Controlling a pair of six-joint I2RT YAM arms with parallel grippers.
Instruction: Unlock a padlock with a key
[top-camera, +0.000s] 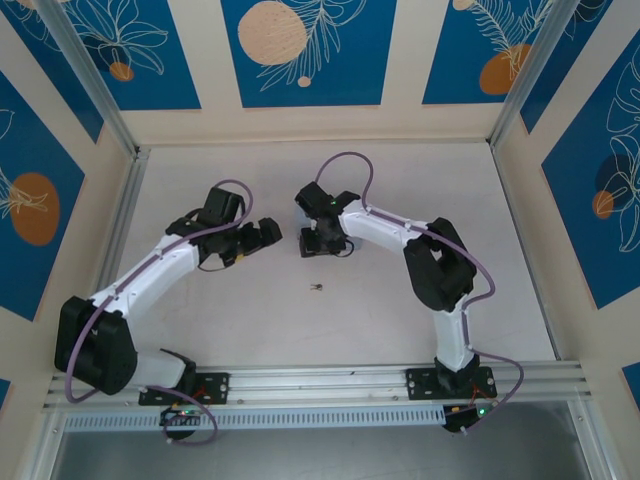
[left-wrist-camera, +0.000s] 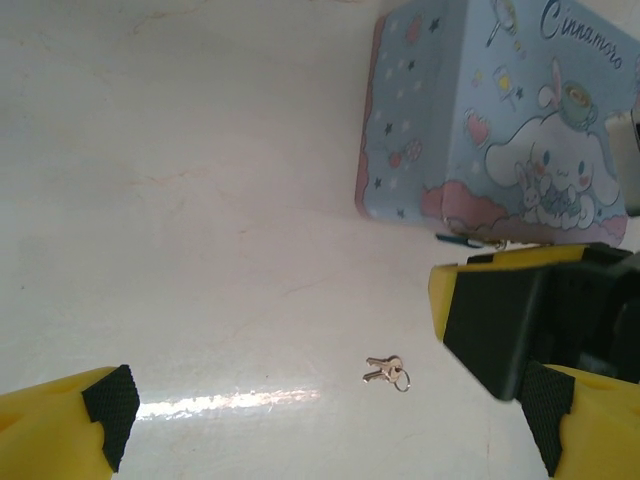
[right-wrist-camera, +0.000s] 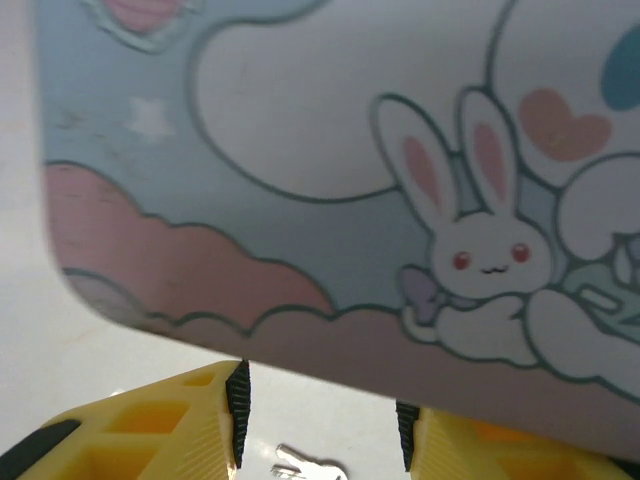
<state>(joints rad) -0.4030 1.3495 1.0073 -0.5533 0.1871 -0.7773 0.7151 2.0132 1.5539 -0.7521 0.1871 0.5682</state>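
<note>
**A:** What does the overhead view show?

**B:** Two arms bend inward over a pale table (top-camera: 370, 320). The left gripper (top-camera: 268, 235) and right gripper (top-camera: 322, 245) face each other near the middle. The key (top-camera: 316, 288) is a dark speck lying loose on the table. It is nearer the arm bases than either gripper, and neither touches it.

**A:** And the left wrist view?

**B:** The left gripper (left-wrist-camera: 330, 425) has its fingers wide apart and holds nothing. The key (left-wrist-camera: 386, 371), on a small ring, lies on the table ahead of them. Beyond it sits a pale blue cartoon tin (left-wrist-camera: 480, 110), with the right gripper (left-wrist-camera: 500, 320) just beside it. A small dark bit at the tin's near edge may be the padlock, but it is too small to tell.

**A:** The right wrist view?

**B:** The right gripper (right-wrist-camera: 320, 425) also has its fingers apart and empty. The tin (right-wrist-camera: 300, 200) looms close, and the key (right-wrist-camera: 308, 466) shows low between the fingers.

**A:** Which step is this?

**B:** Probably fetching the key, which is not yet grasped. The next move calls for a careful descent and a fine pinch on a thin, flat piece.
</note>
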